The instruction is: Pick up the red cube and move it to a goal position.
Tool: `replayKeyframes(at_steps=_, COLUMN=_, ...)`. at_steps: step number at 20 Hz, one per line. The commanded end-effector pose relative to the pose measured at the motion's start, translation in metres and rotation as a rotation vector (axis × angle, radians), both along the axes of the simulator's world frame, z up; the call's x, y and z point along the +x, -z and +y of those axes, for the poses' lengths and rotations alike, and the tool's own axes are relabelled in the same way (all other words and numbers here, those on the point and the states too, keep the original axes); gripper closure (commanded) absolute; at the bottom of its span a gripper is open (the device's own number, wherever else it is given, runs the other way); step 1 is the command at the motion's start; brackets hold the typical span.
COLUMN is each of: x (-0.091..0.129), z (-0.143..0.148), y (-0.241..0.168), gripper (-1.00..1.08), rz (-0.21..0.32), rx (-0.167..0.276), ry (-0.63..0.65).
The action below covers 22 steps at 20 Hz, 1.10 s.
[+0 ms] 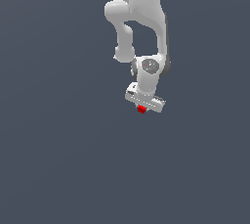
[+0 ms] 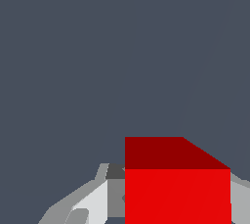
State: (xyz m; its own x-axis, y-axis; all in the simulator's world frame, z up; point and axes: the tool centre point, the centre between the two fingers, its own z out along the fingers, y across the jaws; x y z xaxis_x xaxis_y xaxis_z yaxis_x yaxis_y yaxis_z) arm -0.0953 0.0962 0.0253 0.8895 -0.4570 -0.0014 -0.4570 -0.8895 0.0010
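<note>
The red cube (image 1: pixel 141 109) shows just under the white gripper (image 1: pixel 142 110) of the Panda arm, near the middle of the exterior view. It is much narrower than the gripper's body. In the wrist view the red cube (image 2: pixel 177 189) fills the space between the two grey fingers (image 2: pixel 114 189), which press against its sides. The gripper (image 2: pixel 177 203) is shut on the cube. The fingertips themselves are mostly hidden by the cube and the picture's edge.
The arm's white links (image 1: pixel 139 17) hang down from the upper edge of the exterior view. Everything around is a plain dark grey-blue surface with no other objects in sight.
</note>
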Motion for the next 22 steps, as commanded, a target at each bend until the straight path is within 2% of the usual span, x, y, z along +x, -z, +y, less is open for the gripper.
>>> replayKeyframes(at_steps=1, x=0.003, z=-0.002, y=-0.007, gripper=1.08, rz=-0.001, rx=0.000, ry=0.000)
replayKeyframes(at_steps=10, x=0.024, z=-0.016, y=-0.060, gripper=1.08, rz=-0.001, rx=0.000, ry=0.000)
replayKeyframes(at_steps=22, x=0.070, z=-0.045, y=-0.172, gripper=1.08, rz=-0.001, rx=0.000, ry=0.000)
